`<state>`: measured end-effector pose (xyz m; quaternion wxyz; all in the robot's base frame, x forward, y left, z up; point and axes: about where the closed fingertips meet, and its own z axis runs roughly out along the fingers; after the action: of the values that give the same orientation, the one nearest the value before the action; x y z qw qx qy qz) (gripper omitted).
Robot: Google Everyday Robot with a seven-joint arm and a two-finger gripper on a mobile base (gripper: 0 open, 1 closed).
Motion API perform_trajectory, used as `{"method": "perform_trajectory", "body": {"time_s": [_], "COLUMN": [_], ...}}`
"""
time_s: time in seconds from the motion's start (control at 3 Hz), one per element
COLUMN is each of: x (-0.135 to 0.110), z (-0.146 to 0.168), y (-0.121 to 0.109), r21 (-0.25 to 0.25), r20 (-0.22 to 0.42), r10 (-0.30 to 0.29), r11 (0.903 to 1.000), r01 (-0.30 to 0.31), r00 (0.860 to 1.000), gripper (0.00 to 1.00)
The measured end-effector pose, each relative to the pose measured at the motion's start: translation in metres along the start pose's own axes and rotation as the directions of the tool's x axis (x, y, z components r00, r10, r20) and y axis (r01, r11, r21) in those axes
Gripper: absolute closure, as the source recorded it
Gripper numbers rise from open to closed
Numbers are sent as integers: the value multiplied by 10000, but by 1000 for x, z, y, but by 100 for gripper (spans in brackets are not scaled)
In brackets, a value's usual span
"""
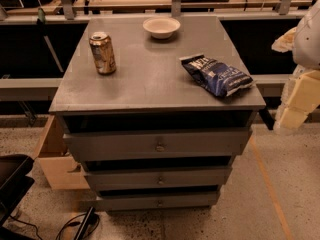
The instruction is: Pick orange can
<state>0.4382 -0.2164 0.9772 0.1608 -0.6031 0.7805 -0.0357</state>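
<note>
The orange can (pixel 102 53) stands upright on the left side of the grey cabinet top (pixel 150 79). It has an orange-gold body with pale markings and a silver top. My gripper (pixel 294 109) is a pale yellowish shape at the right edge of the camera view, beside the cabinet's right front corner. It is far from the can and holds nothing that shows. The arm's white body (pixel 307 34) rises above it.
A dark blue chip bag (pixel 216 75) lies on the right side of the top. A white bowl (pixel 161 27) sits at the back middle. The cabinet has three drawers (pixel 159 145) below. A bench with cables runs behind. A dark object (pixel 12 179) sits on the floor at left.
</note>
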Motion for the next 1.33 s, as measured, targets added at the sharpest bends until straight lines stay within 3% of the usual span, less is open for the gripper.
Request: {"method": "perform_trajectory", "body": {"time_s": [0.33, 0.67, 1.0, 1.33], "x": [0, -11, -30, -71], "z": [-1, -1, 7, 20], "y": [-1, -16, -56, -93], "r21": [32, 324, 697, 849], "r20": [52, 1219, 3512, 6117], "r10": [42, 414, 944, 802], "r11": [10000, 9984, 9895, 9824], "r01": [-42, -456, -1265, -1661], "r00": [10000, 9917, 9315, 7870], "gripper": [0, 0, 0, 0]}}
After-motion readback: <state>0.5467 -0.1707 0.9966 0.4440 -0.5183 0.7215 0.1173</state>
